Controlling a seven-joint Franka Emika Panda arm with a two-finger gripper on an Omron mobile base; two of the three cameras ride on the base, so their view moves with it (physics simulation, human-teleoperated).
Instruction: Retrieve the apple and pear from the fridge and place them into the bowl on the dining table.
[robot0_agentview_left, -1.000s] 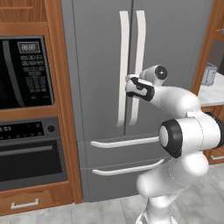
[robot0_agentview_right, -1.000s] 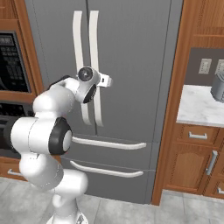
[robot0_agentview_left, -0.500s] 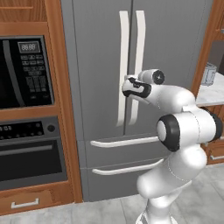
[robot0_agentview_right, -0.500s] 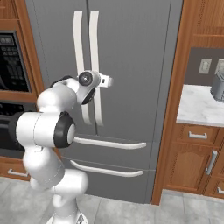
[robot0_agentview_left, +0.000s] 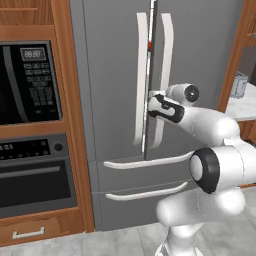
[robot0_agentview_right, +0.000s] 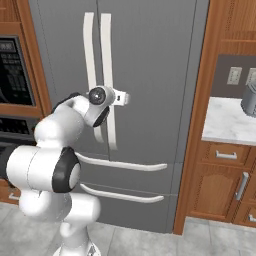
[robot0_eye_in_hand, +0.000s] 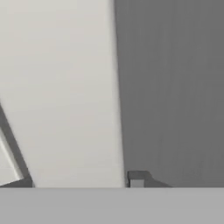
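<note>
The tall grey fridge (robot0_agentview_left: 115, 75) (robot0_agentview_right: 150, 75) stands with its right door slightly ajar, and a glimpse of red shows in the thin gap. The bowl and the dining table are out of view. My gripper (robot0_agentview_left: 151, 104) is pressed up to the right door at mid-height of its long white handle (robot0_agentview_left: 166, 50) (robot0_agentview_right: 106, 50). In the hand view the white handle (robot0_eye_in_hand: 65, 87) spans the whole gap between my gripper's (robot0_eye_in_hand: 78, 181) two dark tips, and the right fingertip (robot0_eye_in_hand: 136, 179) sits against its edge. The jaws are shut on that handle.
A black built-in oven (robot0_agentview_left: 25, 85) in wooden cabinetry sits left of the fridge. To the right a marble counter (robot0_agentview_right: 230, 122) carries a grey canister (robot0_agentview_right: 248, 100) above wooden drawers. Two fridge drawers with white handles (robot0_agentview_right: 122, 165) lie below my hand.
The jaws have closed from wide open onto the door handle. The hand has shifted slightly right; the right door has begun to open.
</note>
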